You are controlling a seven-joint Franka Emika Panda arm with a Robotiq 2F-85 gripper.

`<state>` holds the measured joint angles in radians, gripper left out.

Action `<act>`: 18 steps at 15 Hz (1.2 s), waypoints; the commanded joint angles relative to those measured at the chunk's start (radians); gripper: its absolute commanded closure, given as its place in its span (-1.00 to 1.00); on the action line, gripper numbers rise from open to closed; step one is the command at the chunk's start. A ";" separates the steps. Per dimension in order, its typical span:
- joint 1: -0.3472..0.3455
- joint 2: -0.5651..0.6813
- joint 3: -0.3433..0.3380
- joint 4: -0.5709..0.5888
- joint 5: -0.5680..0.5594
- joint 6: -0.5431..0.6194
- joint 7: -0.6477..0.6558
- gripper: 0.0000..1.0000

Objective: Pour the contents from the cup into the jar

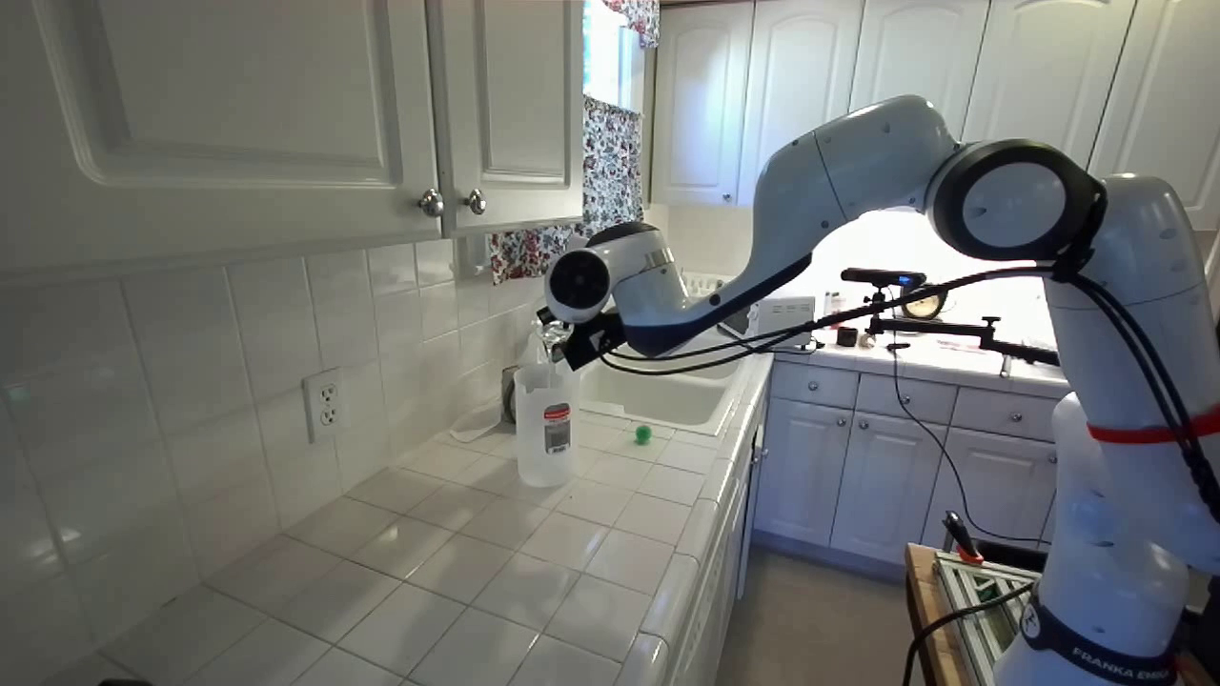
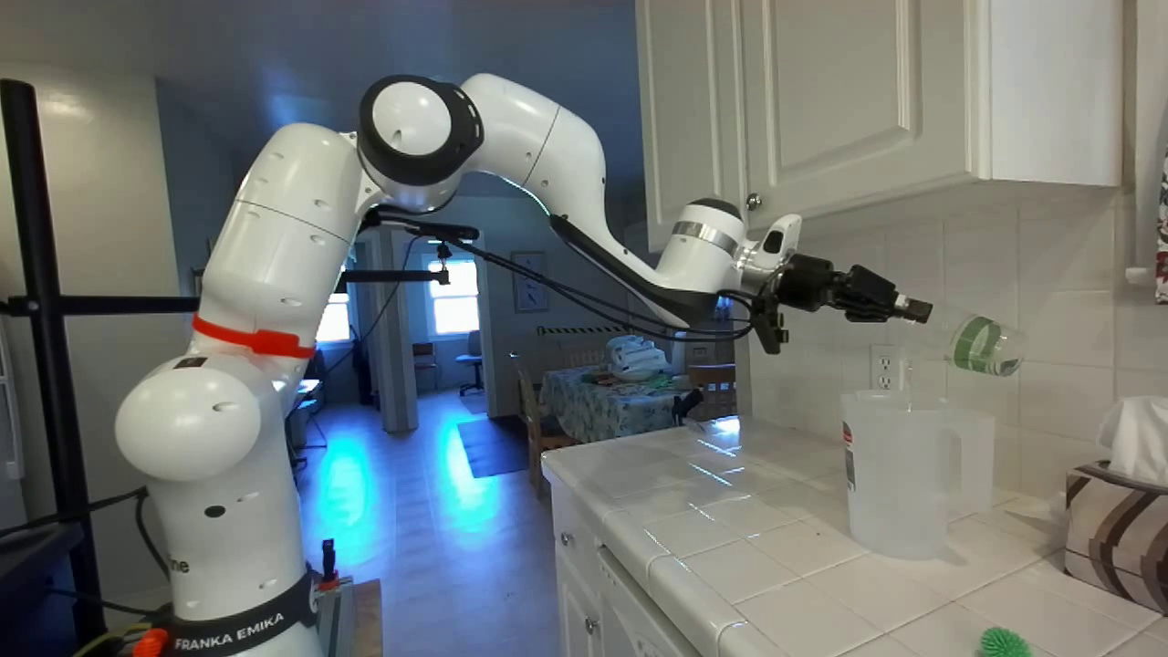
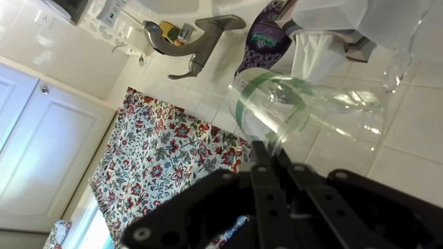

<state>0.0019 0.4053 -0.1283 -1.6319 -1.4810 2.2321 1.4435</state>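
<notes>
The tiled counter (image 1: 457, 591) is fitted with a white sink (image 1: 653, 397). The arm (image 2: 579, 173) is extended over the counter, as shown in both exterior views. The jar (image 2: 899, 484) is set upright on the counter; a red-and-grey label (image 1: 558, 429) is carried on its side. The box (image 2: 1118, 540), with white tissue (image 2: 1139, 433) exposed at its top, is positioned near the jar. In the wrist view, the purple bottle (image 3: 265, 43) is seen just beside the box. The tool (image 3: 272, 151) is clamped on the cup (image 2: 982, 345), which is tipped onto its side and held above the jar, apart from it; a green band is carried around the cup. A stream of clear liquid (image 3: 394, 76) is shown between the cup and the jar in the wrist view. The green ball (image 1: 643, 434) is placed on the counter, near the sink.
</notes>
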 commanded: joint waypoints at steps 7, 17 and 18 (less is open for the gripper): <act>-0.005 0.007 0.024 -0.003 -0.073 -0.043 0.049 0.97; -0.005 0.015 0.041 -0.021 -0.150 -0.075 0.062 0.97; -0.004 0.018 0.042 -0.022 -0.159 -0.079 0.065 0.97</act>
<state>0.0019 0.4191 -0.1012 -1.6398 -1.5925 2.1779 1.4657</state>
